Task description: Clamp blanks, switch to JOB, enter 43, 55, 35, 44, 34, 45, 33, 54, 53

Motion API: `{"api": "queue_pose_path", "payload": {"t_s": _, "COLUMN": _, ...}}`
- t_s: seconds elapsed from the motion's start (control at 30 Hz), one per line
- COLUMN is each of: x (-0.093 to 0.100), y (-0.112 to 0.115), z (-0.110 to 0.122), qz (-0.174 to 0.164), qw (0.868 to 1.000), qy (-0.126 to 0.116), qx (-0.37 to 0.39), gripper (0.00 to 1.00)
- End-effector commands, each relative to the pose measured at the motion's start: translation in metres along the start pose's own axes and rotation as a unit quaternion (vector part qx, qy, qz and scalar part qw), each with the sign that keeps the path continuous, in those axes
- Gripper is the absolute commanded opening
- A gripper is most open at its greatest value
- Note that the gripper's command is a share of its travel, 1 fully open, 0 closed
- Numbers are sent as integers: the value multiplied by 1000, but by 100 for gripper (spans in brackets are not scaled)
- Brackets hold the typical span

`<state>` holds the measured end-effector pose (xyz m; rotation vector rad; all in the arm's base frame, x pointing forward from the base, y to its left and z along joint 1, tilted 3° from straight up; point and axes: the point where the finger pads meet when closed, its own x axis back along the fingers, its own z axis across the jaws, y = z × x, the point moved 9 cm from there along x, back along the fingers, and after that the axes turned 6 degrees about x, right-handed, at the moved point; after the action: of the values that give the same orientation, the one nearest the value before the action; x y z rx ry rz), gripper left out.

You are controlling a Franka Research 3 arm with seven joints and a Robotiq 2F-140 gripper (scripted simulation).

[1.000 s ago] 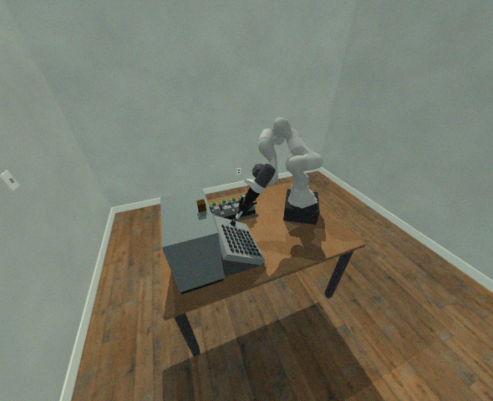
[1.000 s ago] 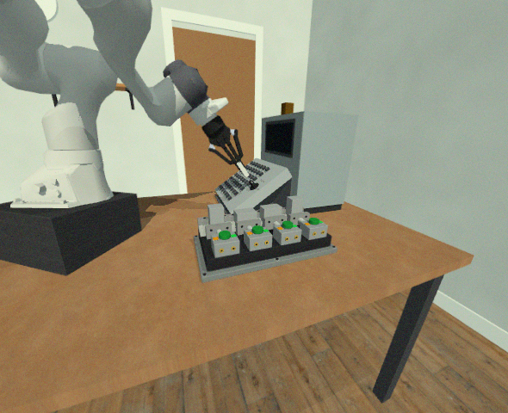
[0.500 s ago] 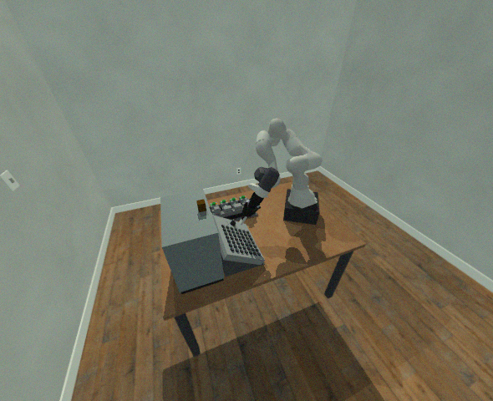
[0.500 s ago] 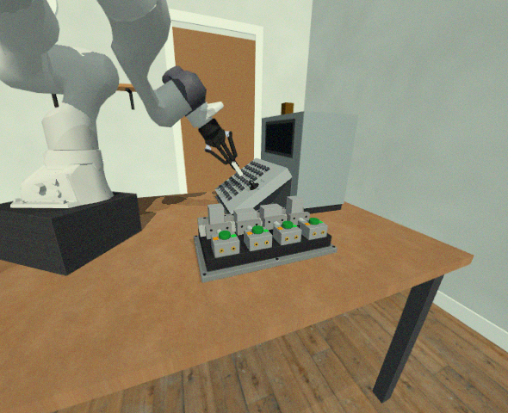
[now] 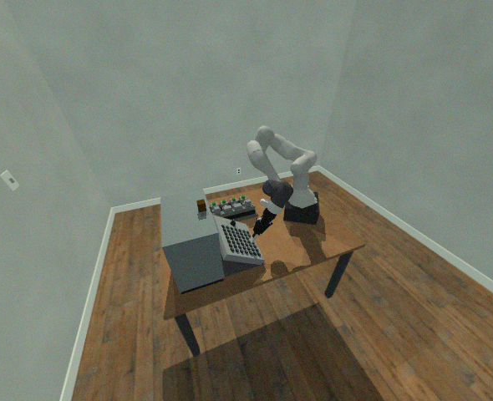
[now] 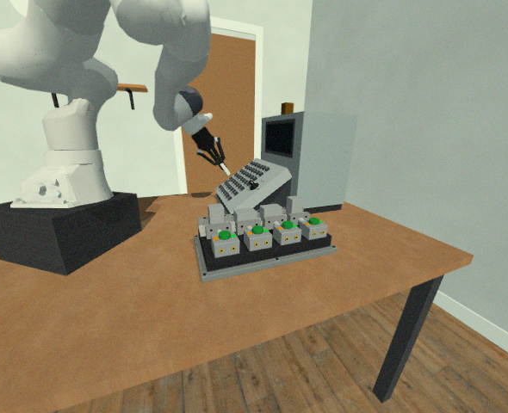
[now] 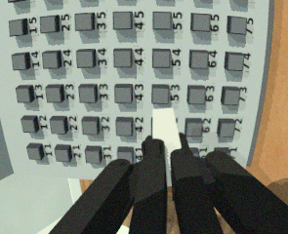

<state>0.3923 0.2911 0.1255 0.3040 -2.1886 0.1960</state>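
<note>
My gripper is shut and empty, its white tips together over the lower keys of the sloped key panel. In the wrist view the tips end just below key 53 and hide key 52; contact cannot be told. No key looks lit. The black selector is too small to read. The vise bank holds grey blocks; the outer ones stand taller. All four valve blocks show orange and green lenses. The cabinet-top amber lamp looks dull brown.
The grey cabinet stands behind the key panel, with a dark screen on its front. The vise bank lies beside the panel. The arm's black base block stands on the wooden table.
</note>
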Motion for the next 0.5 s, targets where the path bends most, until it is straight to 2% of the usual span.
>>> {"api": "queue_pose_path", "payload": {"t_s": 0.0, "x": -7, "y": -6, "z": 0, "qz": 25, "qw": 998, "qy": 1, "qx": -50, "gripper": 0}}
{"api": "queue_pose_path", "payload": {"t_s": 0.47, "x": -22, "y": -7, "z": 0, "qz": 25, "qw": 998, "qy": 1, "qx": -50, "gripper": 0}}
